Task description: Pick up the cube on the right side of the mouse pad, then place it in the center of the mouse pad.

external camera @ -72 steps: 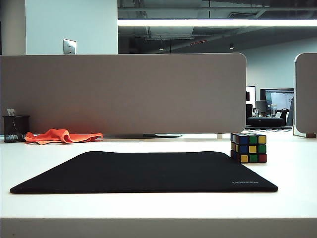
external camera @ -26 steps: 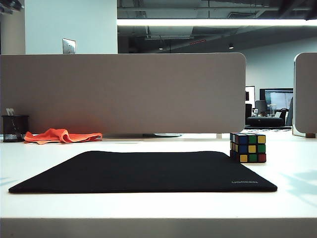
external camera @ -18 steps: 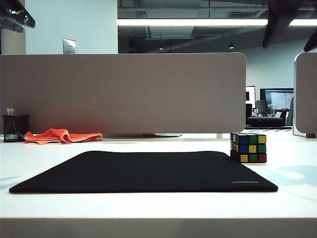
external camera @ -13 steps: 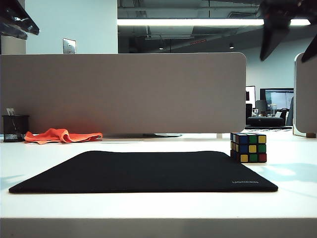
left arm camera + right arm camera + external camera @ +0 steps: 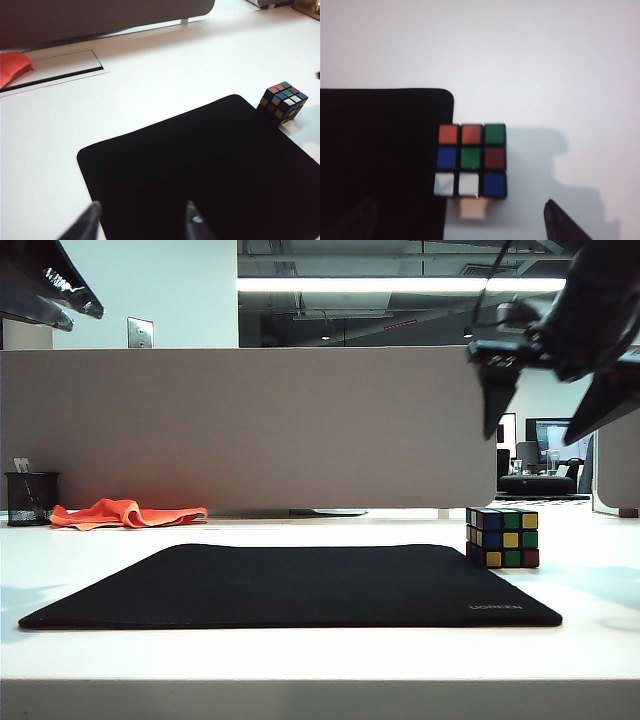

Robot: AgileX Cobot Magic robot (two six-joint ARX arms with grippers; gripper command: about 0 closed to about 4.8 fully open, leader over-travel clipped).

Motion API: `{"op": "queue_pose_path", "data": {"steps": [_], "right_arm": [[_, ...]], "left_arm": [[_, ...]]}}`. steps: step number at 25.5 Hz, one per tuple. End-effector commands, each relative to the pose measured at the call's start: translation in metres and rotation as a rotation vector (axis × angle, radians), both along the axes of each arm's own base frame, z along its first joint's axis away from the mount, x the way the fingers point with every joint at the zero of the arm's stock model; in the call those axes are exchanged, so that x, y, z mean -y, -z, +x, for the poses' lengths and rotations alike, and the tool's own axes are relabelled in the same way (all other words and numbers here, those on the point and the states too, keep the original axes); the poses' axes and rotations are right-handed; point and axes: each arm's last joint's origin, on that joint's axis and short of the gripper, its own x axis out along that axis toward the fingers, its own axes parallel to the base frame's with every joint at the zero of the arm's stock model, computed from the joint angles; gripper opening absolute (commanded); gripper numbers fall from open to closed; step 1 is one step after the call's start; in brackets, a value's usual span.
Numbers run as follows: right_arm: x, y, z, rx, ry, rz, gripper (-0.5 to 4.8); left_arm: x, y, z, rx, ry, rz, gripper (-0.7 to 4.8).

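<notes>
Cube (image 5: 501, 537) on the desk (image 5: 300, 660) against the mouse pad's (image 5: 300, 585) far right corner, untouched; right gripper (image 5: 545, 400) overhead, jaws wide, empty; left gripper (image 5: 142, 220) high to the left of the pad, spread, empty.

Multicoloured cube (image 5: 502, 537) upright on table, touching black mouse pad (image 5: 290, 585) at right far corner

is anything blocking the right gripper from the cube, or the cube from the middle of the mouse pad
Nothing visible does. The right gripper hangs open above the cube with only air between. The cube stands by the mouse pad's right far corner, and the pad's surface is bare. The left gripper is high at far left.
</notes>
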Motion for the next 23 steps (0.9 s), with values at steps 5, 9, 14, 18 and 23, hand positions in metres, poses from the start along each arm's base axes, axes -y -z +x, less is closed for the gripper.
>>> {"op": "queue_pose_path", "data": {"steps": [5, 9, 14, 18, 23], "right_arm": [[-0.012, 0.014, 0.040, -0.041, 0.018, -0.018, 4.79], [-0.014, 0.032, 0.050, -0.103, 0.026, -0.058, 4.79], [-0.015, 0.048, 0.054, -0.156, 0.020, -0.066, 4.79], [-0.015, 0.055, 0.055, -0.188, 0.020, -0.074, 4.79], [-0.015, 0.057, 0.055, -0.200, 0.020, -0.077, 4.18]], "left_arm": [[0.000, -0.003, 0.000, 0.004, -0.005, -0.027, 2.20], [0.000, -0.003, 0.000, -0.002, -0.005, -0.027, 2.19], [0.000, -0.002, 0.000, -0.003, -0.006, -0.027, 2.19], [0.000, -0.002, 0.000, -0.003, -0.006, -0.027, 2.19], [0.000, -0.002, 0.000, -0.003, -0.006, -0.026, 2.19]]}}
